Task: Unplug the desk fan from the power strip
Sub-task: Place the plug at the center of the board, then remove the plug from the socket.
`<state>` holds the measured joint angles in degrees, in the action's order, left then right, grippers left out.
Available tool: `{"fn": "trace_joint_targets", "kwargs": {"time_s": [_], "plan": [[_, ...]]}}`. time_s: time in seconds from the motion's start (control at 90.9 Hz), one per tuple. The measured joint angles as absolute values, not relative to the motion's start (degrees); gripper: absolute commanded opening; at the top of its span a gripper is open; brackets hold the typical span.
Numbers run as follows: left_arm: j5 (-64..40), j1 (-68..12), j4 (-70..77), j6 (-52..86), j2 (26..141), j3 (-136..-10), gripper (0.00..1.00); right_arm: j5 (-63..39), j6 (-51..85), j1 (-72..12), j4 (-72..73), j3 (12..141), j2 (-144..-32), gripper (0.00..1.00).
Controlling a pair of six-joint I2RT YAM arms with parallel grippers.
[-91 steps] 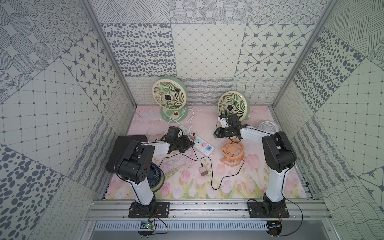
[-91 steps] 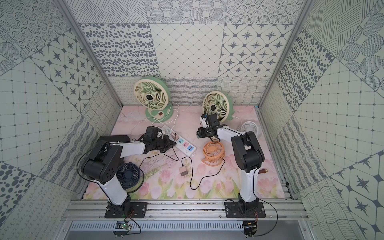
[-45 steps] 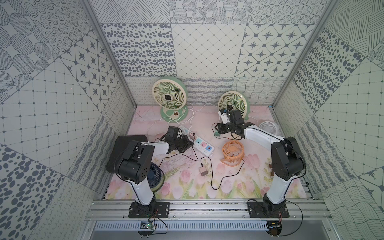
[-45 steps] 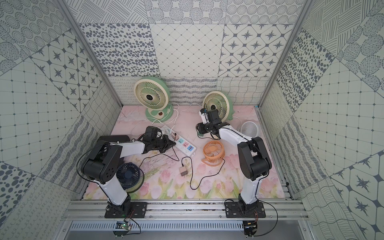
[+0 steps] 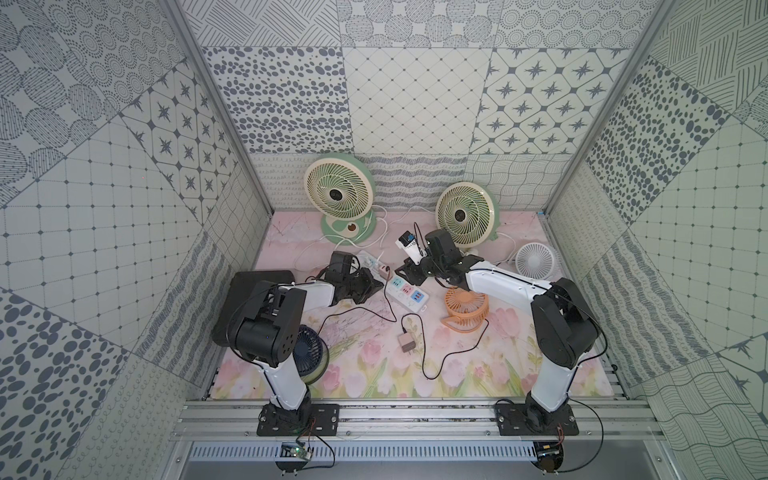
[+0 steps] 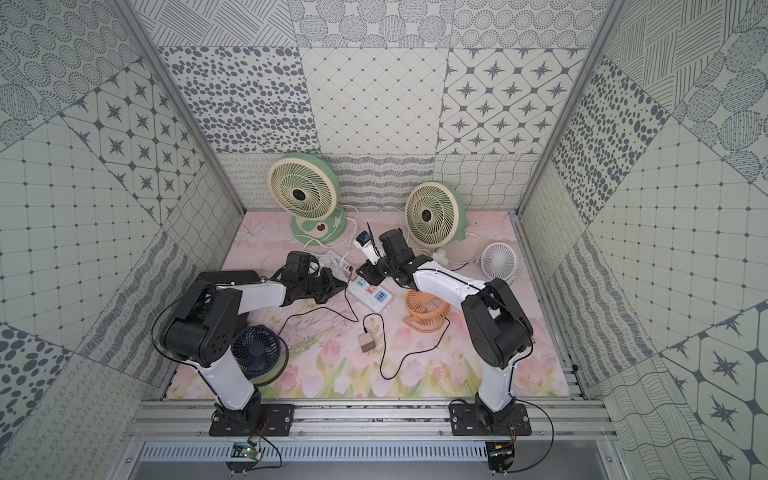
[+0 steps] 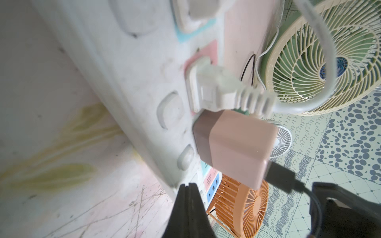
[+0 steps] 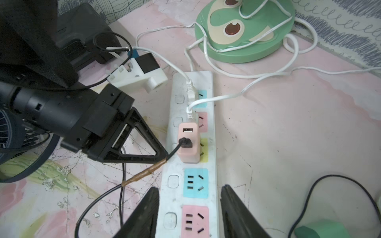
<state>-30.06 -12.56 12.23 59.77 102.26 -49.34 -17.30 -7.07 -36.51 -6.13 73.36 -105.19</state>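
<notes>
The white power strip [image 5: 406, 292] [image 6: 371, 292] [image 8: 172, 192] lies mid-mat. Two white plugs [image 8: 190, 96] and a pink USB adapter [image 8: 188, 144] [image 7: 237, 148] with a black cable sit in its far sockets. White cords run from them toward two green desk fans [image 5: 338, 195] [image 5: 465, 214] at the back. My left gripper [image 5: 376, 284] [image 7: 188, 186] is shut, with its tip on the mat beside the strip, next to the adapter. My right gripper [image 5: 409, 272] [image 8: 190, 187] is open, one finger on each side of the strip over its blue socket, holding nothing.
An orange fan [image 5: 465, 307] lies right of the strip, and a small white fan [image 5: 536, 259] sits at the right wall. A navy fan [image 5: 309, 351] stands by the left arm's base. A loose adapter [image 5: 405, 343] with a looping black cable lies on the mat in front.
My right arm has swung from beside the right green fan to over the power strip, and its jaws have spread wider. The left arm has stayed put.
</notes>
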Motion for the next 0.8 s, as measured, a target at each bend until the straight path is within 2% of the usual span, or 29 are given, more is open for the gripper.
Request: {"fn": "trace_joint_targets", "kwargs": {"time_s": [0.803], "plan": [[-30.24, -10.35, 12.23, 58.72, 102.80, -49.76, 0.00, -14.76, -5.43, -39.86, 0.32, 79.22, -118.26, 0.52]]}}
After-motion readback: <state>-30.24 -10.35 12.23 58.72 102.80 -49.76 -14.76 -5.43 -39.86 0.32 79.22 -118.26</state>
